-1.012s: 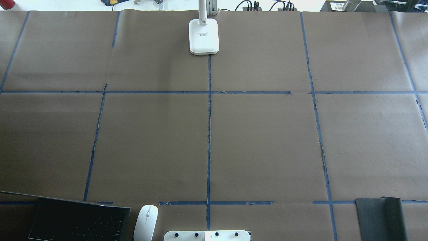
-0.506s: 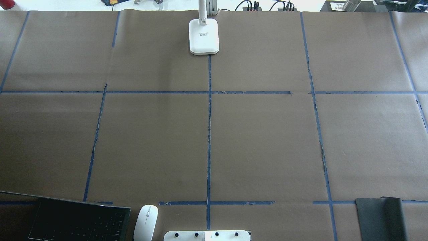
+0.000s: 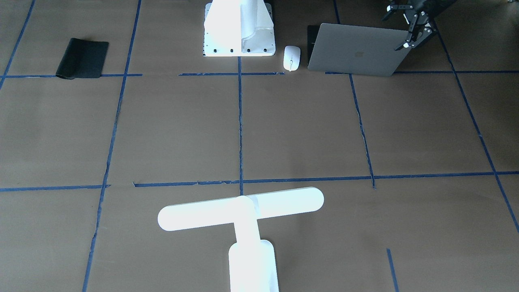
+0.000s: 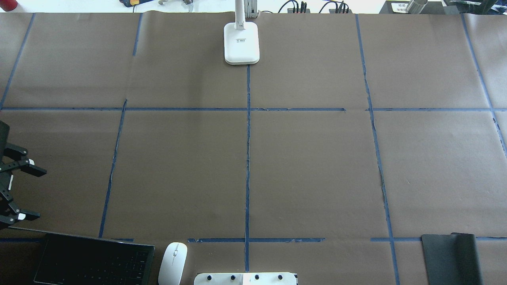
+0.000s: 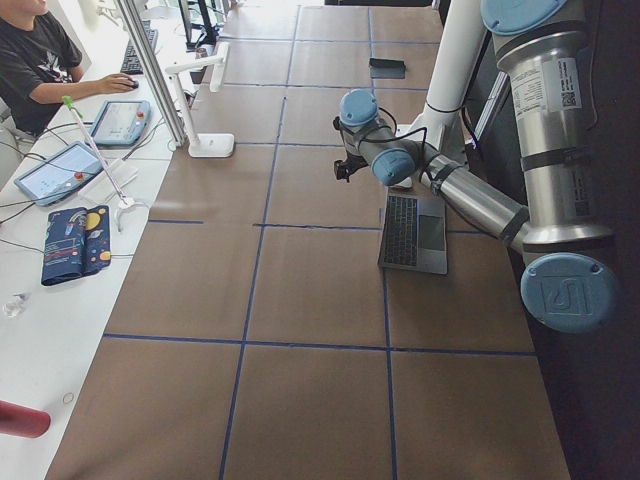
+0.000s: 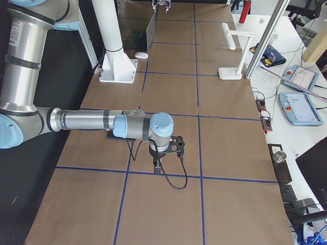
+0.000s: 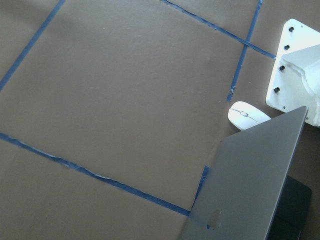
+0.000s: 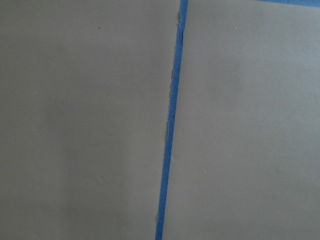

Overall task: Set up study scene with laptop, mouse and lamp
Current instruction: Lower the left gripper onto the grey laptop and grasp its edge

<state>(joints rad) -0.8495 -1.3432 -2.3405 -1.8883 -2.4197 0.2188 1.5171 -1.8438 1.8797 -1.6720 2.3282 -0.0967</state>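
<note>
The desk, covered in brown paper with a blue tape grid, looks barely set up to me: nothing is held, and the three pieces sit at its edges rather than gathered into one scene, so I'd say nearly all the arranging is left. The laptop is open at the robot's side of the desk, just beside the left gripper, whose jaws hang spread apart by the lid's outer corner. I can't tell whether they touch it. Its long axis runs along the desk's edge, keys towards the robot and the logo side of the lid facing the far side. The lamp stands upright at the far edge, well apart from both sets of jaws, its bar head lying along the desk's length and its base pointing back towards the robot. The right gripper hovers over bare paper near the desk's other end, and its jaws stand wide open. A black mat lies near the edge there. The mouse rests on the paper just past the laptop's inner side from the left jaws, nose pointing across the desk, slightly tilted.
</note>
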